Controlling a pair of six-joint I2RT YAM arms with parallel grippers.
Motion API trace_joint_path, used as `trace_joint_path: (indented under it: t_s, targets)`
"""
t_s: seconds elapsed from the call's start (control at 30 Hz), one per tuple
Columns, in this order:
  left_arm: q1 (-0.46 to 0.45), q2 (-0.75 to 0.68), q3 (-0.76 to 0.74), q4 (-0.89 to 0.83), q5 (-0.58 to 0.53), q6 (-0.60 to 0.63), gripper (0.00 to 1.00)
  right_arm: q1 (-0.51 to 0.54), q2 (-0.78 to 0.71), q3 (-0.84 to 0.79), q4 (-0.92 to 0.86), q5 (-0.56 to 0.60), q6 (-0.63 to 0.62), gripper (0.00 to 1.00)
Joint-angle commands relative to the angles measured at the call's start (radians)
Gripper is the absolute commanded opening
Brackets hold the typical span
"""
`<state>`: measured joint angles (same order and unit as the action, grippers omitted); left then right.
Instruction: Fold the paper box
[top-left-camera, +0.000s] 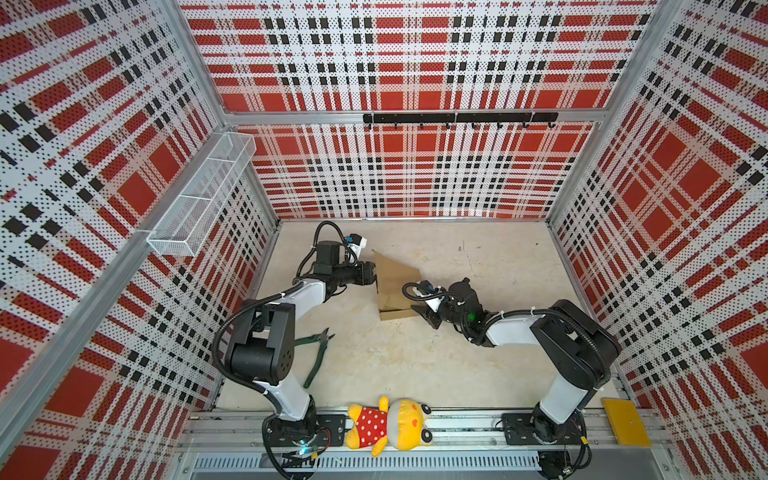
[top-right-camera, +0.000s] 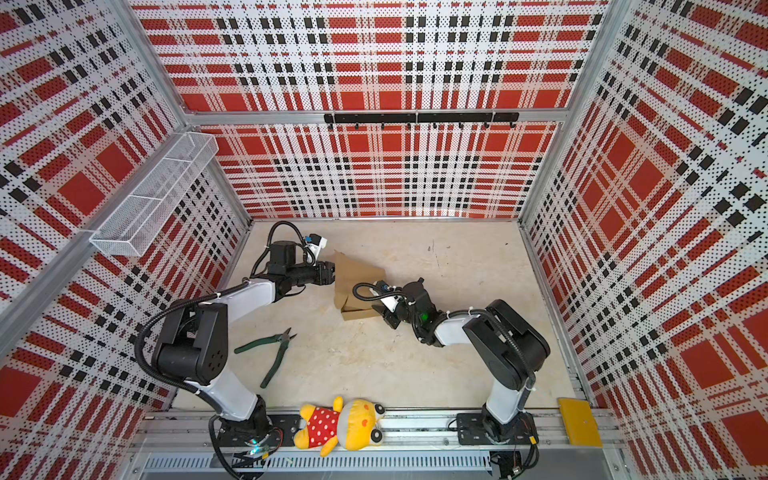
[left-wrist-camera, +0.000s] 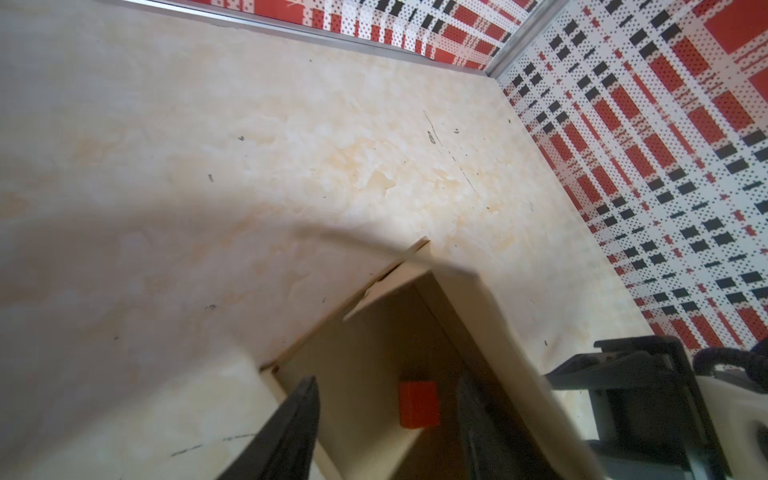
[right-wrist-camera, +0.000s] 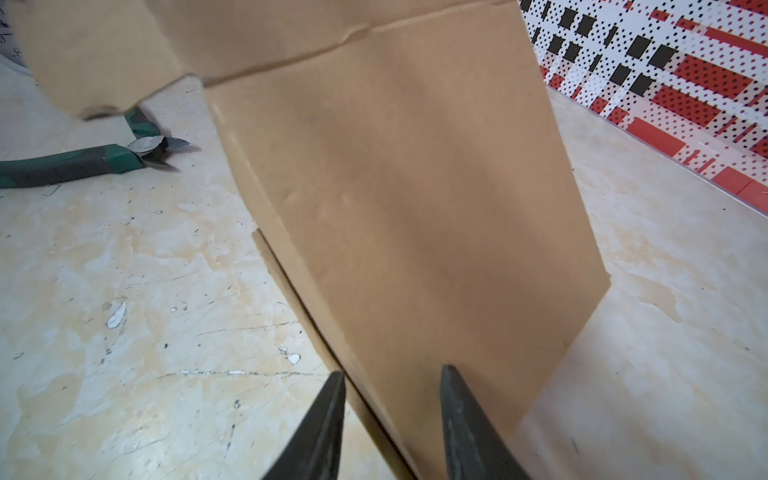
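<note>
Although the raised panel of the paper box, near the middle of the bench, partly hides the left gripper from above, its wrist view shows spread jaws; the right gripper straddles an edge, grip indiscernible.

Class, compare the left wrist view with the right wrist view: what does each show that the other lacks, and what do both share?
Only left wrist: the inside of the paper box, where a small red block shows. Only right wrist: green-handled cutters lying on the table. Both: the paper box, the table and the plaid wall.
</note>
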<state>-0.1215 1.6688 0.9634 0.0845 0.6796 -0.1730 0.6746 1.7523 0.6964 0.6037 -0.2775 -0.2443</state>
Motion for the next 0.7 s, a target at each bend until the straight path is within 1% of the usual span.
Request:
trace_joint_path:
  t_s: [0.0,0.17,0.23,0.3,0.33,0.37,0.43,0.47,0.53,0.63,0.67]
  targets:
    - [0.045,-0.072,-0.037,0.026,-0.040,-0.038,0.64,0.007,0.038,0.020,-0.018,0.002,-0.017,0.39]
    - [0.141,-0.160,-0.091,0.018,-0.044,-0.103,0.71,0.007,0.059,0.029,-0.018,0.002,-0.026,0.39]
    - [0.176,-0.200,-0.100,0.016,-0.038,-0.134,0.72,0.007,0.063,0.035,-0.024,0.005,-0.020,0.39]
    - [0.189,-0.219,-0.078,-0.022,-0.004,-0.149,0.72,0.007,0.058,0.039,-0.028,-0.002,-0.015,0.39]
    - [0.184,-0.220,-0.064,-0.050,0.016,-0.151,0.72,0.007,0.053,0.040,-0.027,-0.004,-0.014,0.39]
    - [0.172,-0.217,-0.057,-0.068,0.024,-0.155,0.75,0.007,0.053,0.038,-0.027,-0.005,-0.016,0.39]
    - [0.133,-0.213,-0.054,-0.088,0.002,-0.154,0.84,0.007,0.054,0.039,-0.033,0.002,-0.023,0.39]
    - [0.116,-0.208,-0.050,-0.103,-0.017,-0.144,0.86,0.007,0.051,0.041,-0.039,0.004,-0.023,0.39]
    - [0.074,-0.192,-0.030,-0.152,-0.057,-0.121,0.87,0.008,0.037,0.043,-0.057,0.003,-0.017,0.39]
    - [0.030,-0.149,-0.006,-0.175,-0.069,-0.114,0.89,0.008,0.007,0.034,-0.062,0.002,-0.015,0.39]
    - [0.018,-0.131,0.005,-0.184,-0.084,-0.091,0.89,0.007,-0.002,0.029,-0.066,0.009,-0.014,0.39]
